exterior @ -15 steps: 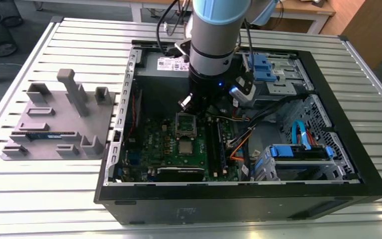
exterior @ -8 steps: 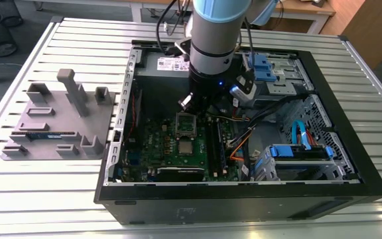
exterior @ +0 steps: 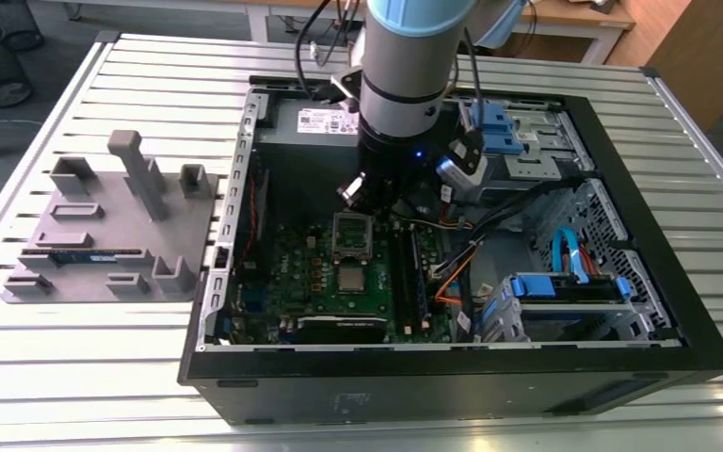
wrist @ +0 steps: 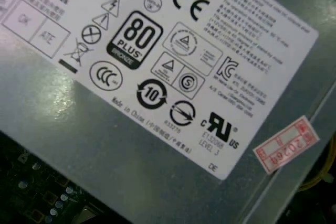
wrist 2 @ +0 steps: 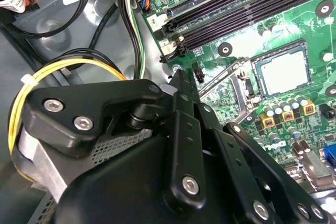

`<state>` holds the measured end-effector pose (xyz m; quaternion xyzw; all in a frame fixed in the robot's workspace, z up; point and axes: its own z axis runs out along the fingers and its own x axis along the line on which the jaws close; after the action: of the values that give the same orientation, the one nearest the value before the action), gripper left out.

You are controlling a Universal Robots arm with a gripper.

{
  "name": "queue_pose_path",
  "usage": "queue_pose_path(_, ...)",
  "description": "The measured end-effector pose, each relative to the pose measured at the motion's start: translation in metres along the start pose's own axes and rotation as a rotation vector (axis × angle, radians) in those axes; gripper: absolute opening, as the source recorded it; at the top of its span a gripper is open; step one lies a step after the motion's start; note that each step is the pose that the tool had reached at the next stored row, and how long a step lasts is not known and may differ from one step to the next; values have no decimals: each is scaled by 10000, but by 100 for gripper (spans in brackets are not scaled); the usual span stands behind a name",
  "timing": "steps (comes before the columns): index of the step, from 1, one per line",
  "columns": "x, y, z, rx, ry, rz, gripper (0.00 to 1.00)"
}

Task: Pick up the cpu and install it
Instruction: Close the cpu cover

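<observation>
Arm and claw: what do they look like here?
The arm is a silver-grey cylinder with a pale blue joint cap and a black wrist carrying a small blue light. The claw is black jointed links with silver screw heads.

The arm (exterior: 406, 56) stands nearly upright in the exterior view, wrist pointing straight down. In the second wrist view the black gripper (wrist 2: 181, 85) shows its bolted linkages, tapering forward.

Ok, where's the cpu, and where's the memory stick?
cpu (wrist 2: 282, 71): second wrist view, middle of its silvery top.
memory stick (exterior: 93, 254): exterior view, middle of the blue-green strip.
</observation>
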<state>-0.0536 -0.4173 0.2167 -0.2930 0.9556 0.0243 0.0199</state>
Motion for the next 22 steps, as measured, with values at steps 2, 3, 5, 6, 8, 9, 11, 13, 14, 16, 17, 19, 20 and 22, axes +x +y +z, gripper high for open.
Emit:
queue_pose_path(2,2,-4,-16,1,-3,0,11)
queue_pose_path(3,3,-6,-24,2,-3,0,11)
queue_pose_path(5,5,-10,-39,4,-5,0,11)
queue_pose_path(6,7,-12,-47,5,-6,-1,11)
queue_pose_path(8,8,-15,-61,7,-10,-1,11)
queue_pose_path(9,9,-16,-67,9,-12,-1,11)
queue_pose_path(11,10,-19,-79,12,-17,-1,11)
queue_pose_path(13,12,-21,-90,16,-24,-2,11)
queue_pose_path(14,13,-22,-94,18,-28,-2,11)
queue_pose_path(16,14,-23,-97,23,-36,-3,11)
queue_pose_path(17,14,-23,-97,23,-36,-4,11)
queue_pose_path(19,15,-23,-98,24,-37,-3,11)
queue_pose_path(20,16,-23,-98,25,-36,-3,11)
queue_pose_path(22,16,-23,-98,25,-37,-4,11)
